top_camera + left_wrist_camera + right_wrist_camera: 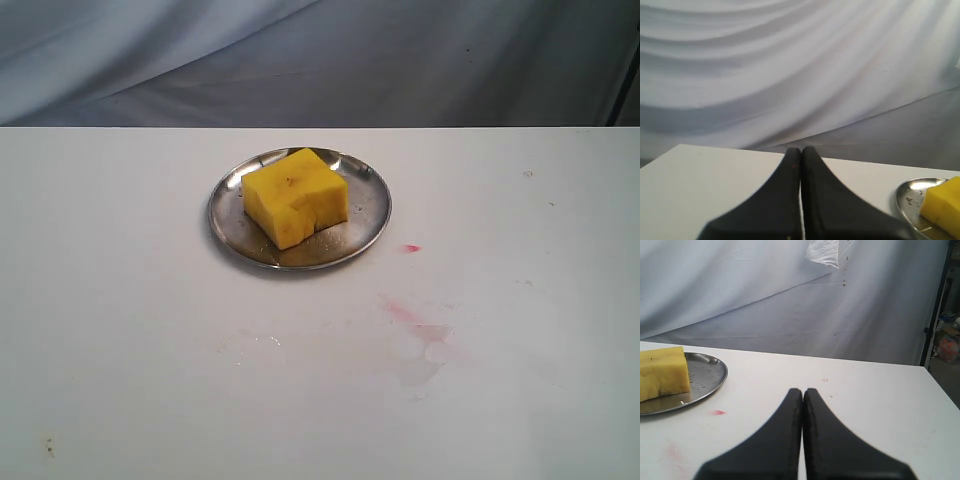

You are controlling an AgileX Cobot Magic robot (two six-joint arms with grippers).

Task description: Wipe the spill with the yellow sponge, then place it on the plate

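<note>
The yellow sponge (296,196) lies on the round steel plate (366,222) at the middle of the white table; both also show in the left wrist view, sponge (944,205) on plate (910,192), and in the right wrist view, sponge (662,371) on plate (707,375). The spill (420,330) shows as a faint pinkish smear with a wet sheen, in front of the plate and to its right. No arm appears in the exterior view. My left gripper (801,150) is shut and empty, away from the plate. My right gripper (803,391) is shut and empty too.
A small red dot (412,248) lies just right of the plate; it shows as a red dot (717,412) in the right wrist view. A grey cloth backdrop (320,60) hangs behind the table's far edge. Dark specks (48,445) mark the front left.
</note>
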